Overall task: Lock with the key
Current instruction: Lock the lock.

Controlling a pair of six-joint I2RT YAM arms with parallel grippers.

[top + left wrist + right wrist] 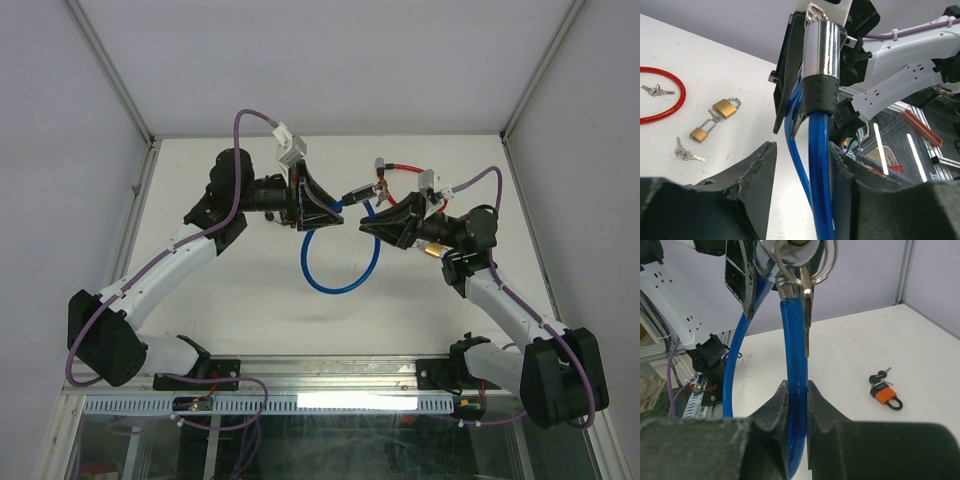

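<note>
Cable lock (340, 285) hangs above the tabletop (250, 300), right tool (797, 390) clenched on its blue cable, left tool (802, 150) released loosely around it, key (800, 243) apparently seated in the chrome cylinder (822, 50), so turning it likely remains

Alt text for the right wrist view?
The right gripper clamps a blue cable that rises to a lock head with a key hanging from its ring. An orange padlock with keys lies on the white table.
</note>
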